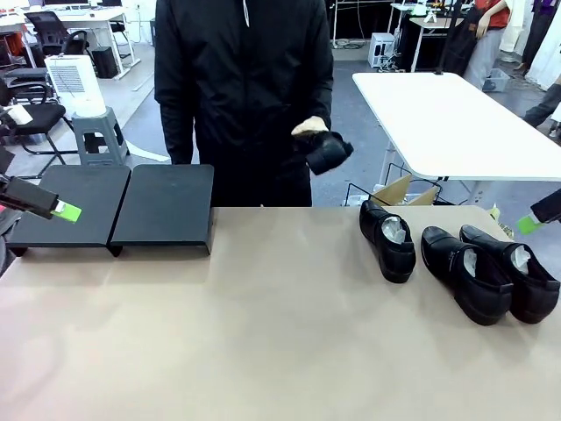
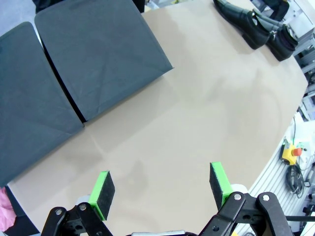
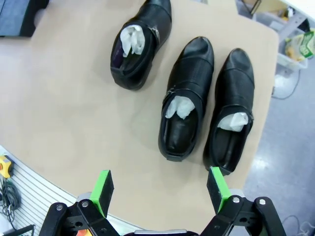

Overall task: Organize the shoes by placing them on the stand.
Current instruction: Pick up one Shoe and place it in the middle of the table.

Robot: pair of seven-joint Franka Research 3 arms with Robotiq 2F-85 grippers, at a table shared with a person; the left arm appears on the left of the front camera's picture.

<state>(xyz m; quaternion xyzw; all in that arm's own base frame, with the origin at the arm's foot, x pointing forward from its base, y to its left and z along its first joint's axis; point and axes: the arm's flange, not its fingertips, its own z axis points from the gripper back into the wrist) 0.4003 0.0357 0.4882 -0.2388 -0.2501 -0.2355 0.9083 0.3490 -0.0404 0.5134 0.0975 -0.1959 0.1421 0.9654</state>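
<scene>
Three shoes [image 1: 465, 274] lie near the worktop's [image 1: 263, 333] far right corner, the stand [image 1: 162, 206] sits bare at its far left corner, and with the right gripper [image 3: 161, 189] and left gripper [image 2: 161, 183] both wide open and empty, the right should probably pinch one shoe across its sides.

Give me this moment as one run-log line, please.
left gripper: open, empty | right gripper: open, empty | stand: no shoes | three shoes: on table | fourth shoe: in person's hand

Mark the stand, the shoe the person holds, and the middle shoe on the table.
Stand [image 1: 166, 206]: front view, right panel's top.
Held shoe [image 1: 331, 153]: front view, its side.
Middle shoe [image 1: 480, 294]: front view, leather upper.
</scene>
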